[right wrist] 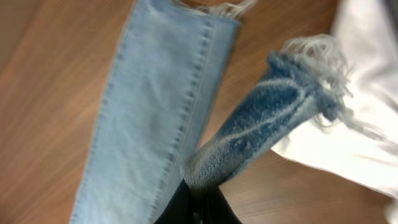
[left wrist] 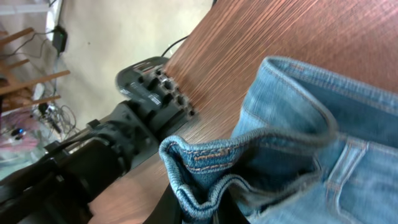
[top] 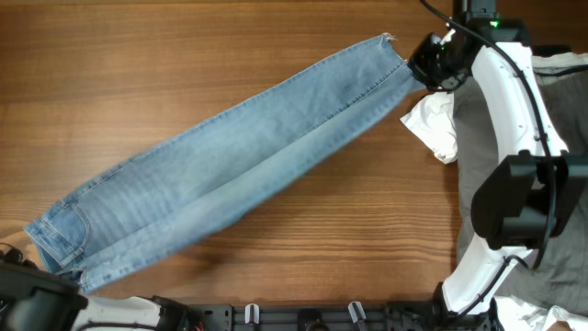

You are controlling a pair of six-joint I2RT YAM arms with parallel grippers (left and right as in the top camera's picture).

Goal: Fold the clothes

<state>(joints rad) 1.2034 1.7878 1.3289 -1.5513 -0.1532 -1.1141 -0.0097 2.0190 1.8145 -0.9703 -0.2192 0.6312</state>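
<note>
The light blue jeans (top: 230, 156) lie stretched diagonally across the wooden table, waistband at the lower left, frayed hems at the upper right. My left gripper (left wrist: 202, 208) is shut on the waistband edge (left wrist: 205, 165) at the table's lower left corner. My right gripper (right wrist: 202, 202) is shut on a leg end (right wrist: 267, 121), which sticks up folded with its whitish fringe; in the overhead view it sits at the hems (top: 424, 62). The other leg (right wrist: 161, 106) lies flat beside it.
A white cloth (top: 432, 124) lies just right of the hems, also seen in the right wrist view (right wrist: 367, 93). A dark grey garment (top: 478, 129) covers the table's right side under my right arm. The table's near edge (left wrist: 155, 99) runs beside the left gripper.
</note>
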